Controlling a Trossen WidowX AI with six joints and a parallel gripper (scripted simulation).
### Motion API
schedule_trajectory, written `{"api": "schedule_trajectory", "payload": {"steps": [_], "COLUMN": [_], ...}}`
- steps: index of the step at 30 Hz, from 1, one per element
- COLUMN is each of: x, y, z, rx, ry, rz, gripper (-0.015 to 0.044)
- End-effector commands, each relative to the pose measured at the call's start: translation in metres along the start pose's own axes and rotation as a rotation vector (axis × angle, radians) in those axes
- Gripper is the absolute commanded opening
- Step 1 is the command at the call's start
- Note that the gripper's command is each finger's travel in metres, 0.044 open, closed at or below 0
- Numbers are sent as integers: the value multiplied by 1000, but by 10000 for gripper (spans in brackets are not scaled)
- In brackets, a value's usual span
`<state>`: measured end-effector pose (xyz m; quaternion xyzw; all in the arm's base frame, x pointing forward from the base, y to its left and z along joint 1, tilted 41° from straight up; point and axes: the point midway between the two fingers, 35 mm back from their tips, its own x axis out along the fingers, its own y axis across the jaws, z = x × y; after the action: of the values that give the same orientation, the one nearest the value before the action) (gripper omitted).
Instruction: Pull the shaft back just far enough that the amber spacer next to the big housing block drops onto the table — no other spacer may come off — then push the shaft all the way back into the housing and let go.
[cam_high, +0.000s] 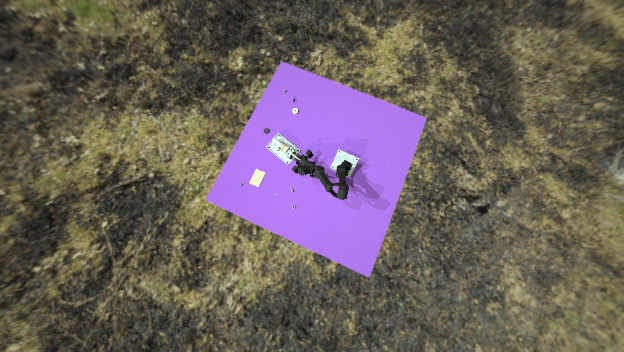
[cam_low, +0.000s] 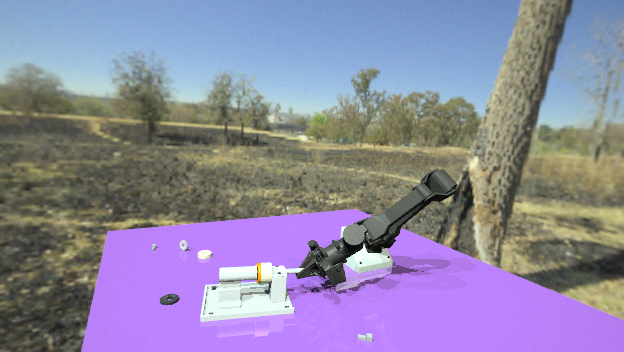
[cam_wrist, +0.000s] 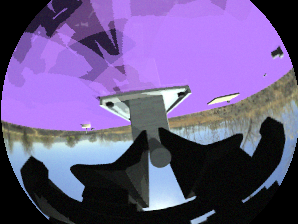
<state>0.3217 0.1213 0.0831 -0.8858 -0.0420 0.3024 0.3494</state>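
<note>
My gripper (cam_high: 296, 157) (cam_low: 301, 273) (cam_wrist: 152, 132) is shut on the thin grey shaft (cam_low: 293, 271) (cam_wrist: 160, 158), near its outer end. The shaft runs level through the upright post (cam_low: 278, 287) (cam_wrist: 149, 116) of the white base plate (cam_low: 255, 308). The amber spacer (cam_high: 285, 148) (cam_low: 259, 273) is upright at the end of the big pale housing cylinder (cam_low: 235, 274), with a cream spacer (cam_low: 266, 272) between it and the post. No clear gap shows beside the amber spacer. The shaft inside the spacers is hidden.
A black ring (cam_high: 266, 131) (cam_low: 169, 297) lies beside the base plate. A cream ring (cam_high: 295, 111) (cam_low: 205, 254), a thin metal ring (cam_low: 181, 245) and a small bolt (cam_low: 154, 247) lie behind it. A pale yellow plate (cam_high: 257, 178) (cam_wrist: 223, 98) and another bolt (cam_low: 365, 337) lie on the opposite side.
</note>
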Motion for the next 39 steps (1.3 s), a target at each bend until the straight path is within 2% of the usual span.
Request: {"api": "schedule_trajectory", "payload": {"steps": [1, 39], "x": [-1, -5], "y": [0, 0], "z": [1, 3], "rx": [2, 3], "ry": [-2, -3], "rz": [-2, -2], "gripper": [0, 0]}}
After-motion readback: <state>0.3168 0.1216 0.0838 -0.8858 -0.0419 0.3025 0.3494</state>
